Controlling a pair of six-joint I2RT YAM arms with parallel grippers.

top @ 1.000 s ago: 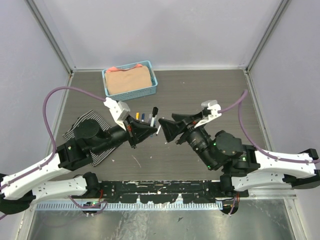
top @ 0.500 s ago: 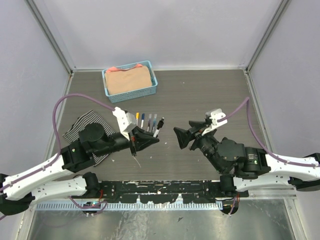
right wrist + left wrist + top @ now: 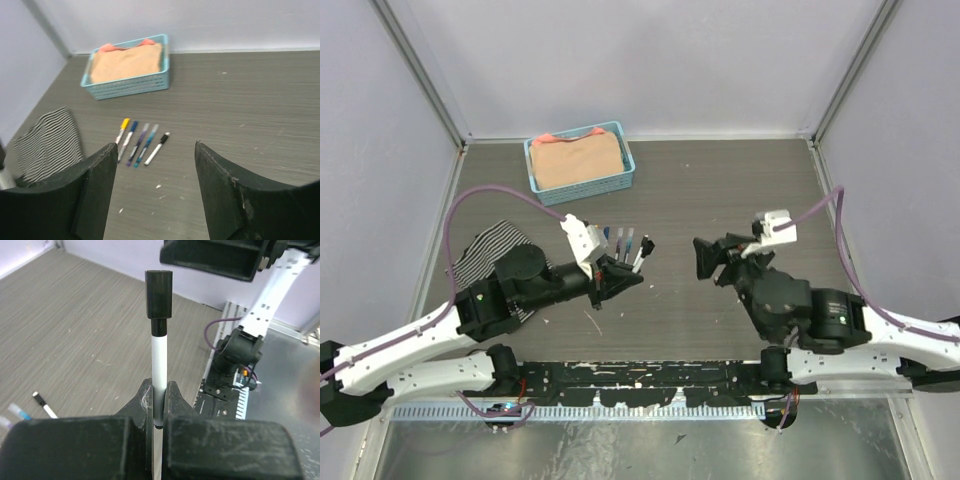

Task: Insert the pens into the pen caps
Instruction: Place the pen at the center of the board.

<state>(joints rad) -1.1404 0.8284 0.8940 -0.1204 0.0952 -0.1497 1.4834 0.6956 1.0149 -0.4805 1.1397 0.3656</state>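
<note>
My left gripper [image 3: 159, 390] is shut on a white pen [image 3: 159, 360] that stands up out of the jaws. A black pen cap [image 3: 159, 294] sits on its far end. In the top view the left gripper [image 3: 622, 278] is just in front of a row of several pens [image 3: 625, 243] lying side by side. The right wrist view shows that row with yellow [image 3: 123, 128], blue [image 3: 129, 133], purple [image 3: 139, 141], light blue [image 3: 148, 142] and black [image 3: 163, 138] cap ends. My right gripper [image 3: 155, 145] hangs open and empty above the table, and in the top view the right gripper [image 3: 706, 262] is off to the right.
A blue basket [image 3: 582, 188] holding peach cloth stands at the back left, and its front wall [image 3: 131, 85] shows in the right wrist view. A striped cloth [image 3: 485, 250] lies under the left arm. Small white specks [image 3: 159, 186] dot the table.
The two grippers were close together near the pens. The right gripper has opened and drawn back to the right. The left gripper, still holding its pen, has shifted slightly right and nearer.
</note>
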